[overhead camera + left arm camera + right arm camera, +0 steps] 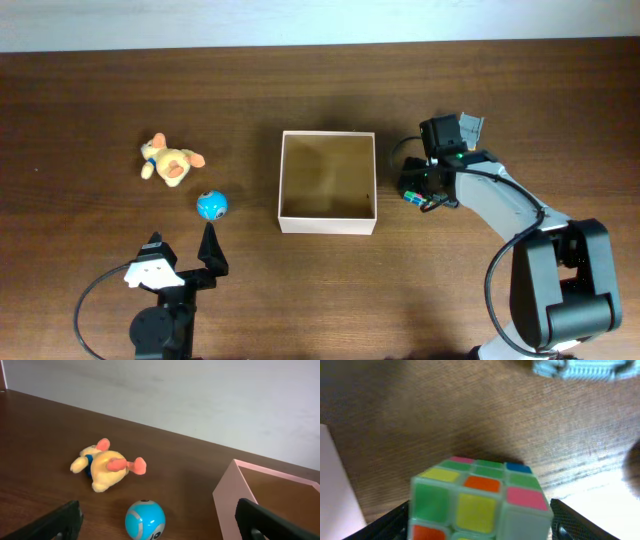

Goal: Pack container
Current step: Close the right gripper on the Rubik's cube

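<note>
The container is a square open box with white walls and a tan inside, at the table's middle, with nothing in it. My right gripper is just right of the container and closing on a multicoloured puzzle cube, low over the table. The container's wall shows at the left edge of the right wrist view. My left gripper is open and empty near the front left. A blue ball lies just ahead between its fingers, not touched.
A yellow plush toy with orange limbs lies at the left, behind the blue ball; it also shows in the left wrist view. The container's corner is to the ball's right. A pale grey object lies beyond the cube.
</note>
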Tool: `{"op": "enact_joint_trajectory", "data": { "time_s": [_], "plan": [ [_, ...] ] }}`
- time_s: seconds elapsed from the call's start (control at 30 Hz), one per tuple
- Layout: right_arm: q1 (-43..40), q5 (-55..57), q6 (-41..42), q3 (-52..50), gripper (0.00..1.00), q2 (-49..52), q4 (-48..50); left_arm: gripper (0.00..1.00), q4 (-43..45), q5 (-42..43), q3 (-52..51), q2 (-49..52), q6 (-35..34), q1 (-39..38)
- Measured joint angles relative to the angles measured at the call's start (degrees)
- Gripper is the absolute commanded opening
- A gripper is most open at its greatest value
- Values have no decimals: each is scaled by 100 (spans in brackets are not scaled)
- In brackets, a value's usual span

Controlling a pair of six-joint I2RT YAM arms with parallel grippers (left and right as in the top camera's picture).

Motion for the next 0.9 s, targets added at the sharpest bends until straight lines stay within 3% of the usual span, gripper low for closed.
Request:
{"op": "enact_joint_trajectory", "data": {
  "time_s": [0.13, 0.33, 0.9],
  "plan": [
    [0, 33, 114, -184, 78, 0, 129, 99, 0, 0, 0, 0, 0, 0],
    [0, 50, 203, -223, 59, 0, 170, 99, 2, 0, 0, 0, 0, 0],
    [0, 199, -101, -223, 57, 0, 214, 99, 0, 0, 0, 0, 0, 0]
  ]
}}
